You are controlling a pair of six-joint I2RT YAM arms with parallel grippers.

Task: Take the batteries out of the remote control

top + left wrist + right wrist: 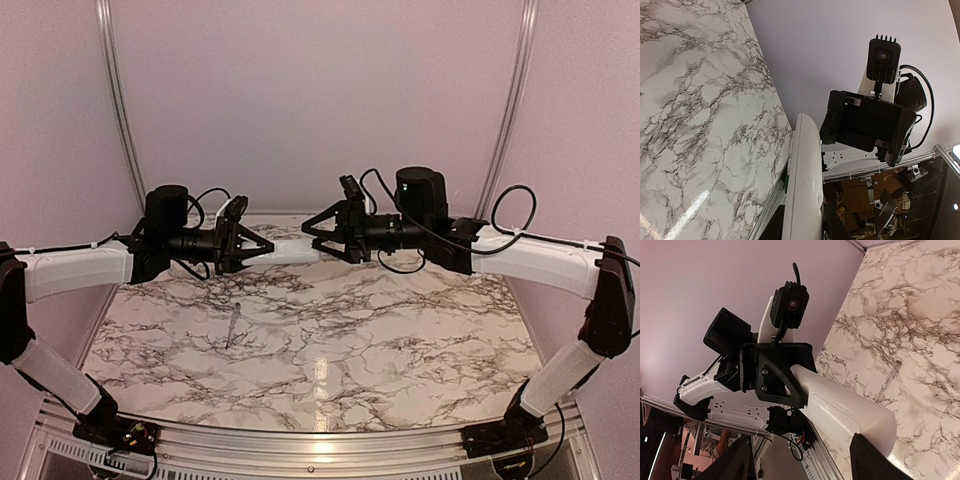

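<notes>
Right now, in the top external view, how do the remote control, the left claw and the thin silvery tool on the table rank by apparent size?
1. left claw and remote control: about alike. The remote's ends are covered, so I leave these two unranked.
2. silvery tool: clearly smallest.

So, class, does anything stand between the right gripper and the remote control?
Nothing visible. The left gripper holds the remote control aloft, its free end facing the open right gripper; the silvery tool lies apart on the table.
</notes>
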